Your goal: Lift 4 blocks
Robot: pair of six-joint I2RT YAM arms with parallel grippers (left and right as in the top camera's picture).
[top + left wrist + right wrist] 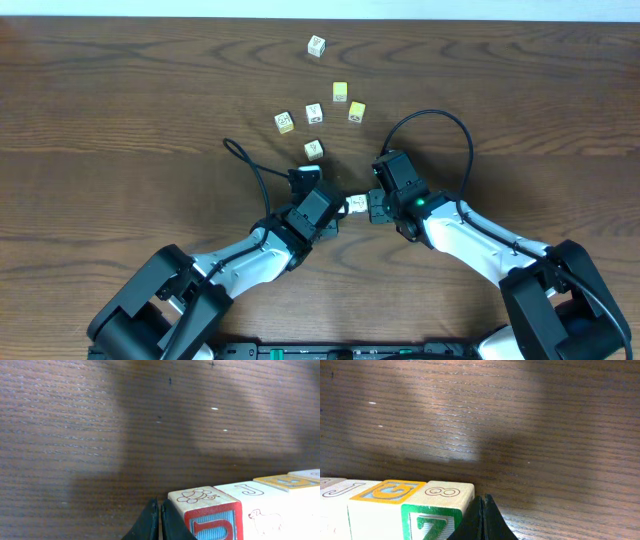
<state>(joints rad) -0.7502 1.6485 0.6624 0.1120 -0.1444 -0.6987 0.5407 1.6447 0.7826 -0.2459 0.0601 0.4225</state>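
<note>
**Desk:** Where are the blocks?

**Operator:** I have the row of four small wooden letter cubes [356, 205] sandwiched between my two grippers. It sits about midway between the left and right edges of the dark wood-grain bench [120, 90], closer to the near edge than the far one.

**Desk:** What are the jaws doing?

**Operator:** Both are clenched on nothing. The left gripper [159, 512] has its fingers pinched together, with their outer side against the red-faced wooden cube [212, 517] at that end of the row. The right gripper [484, 510] is pinched tight the same way, its flank against the green-faced wooden cube with a green Z [432, 522] at the other end.

**Desk:** And between those two?

**Operator:** A white-topped cube with a J [247, 491], then a cube with a yellow-framed top [387, 491].

**Desk:** Is the row off the bench?

**Operator:** I cannot tell; both wrist views crop the cubes' undersides.

**Desk:** Anything else out there?

**Operator:** Six loose wooden cubes [314, 113] lie scattered towards the far edge, well apart from the row. Two of them are yellow-faced.
</note>
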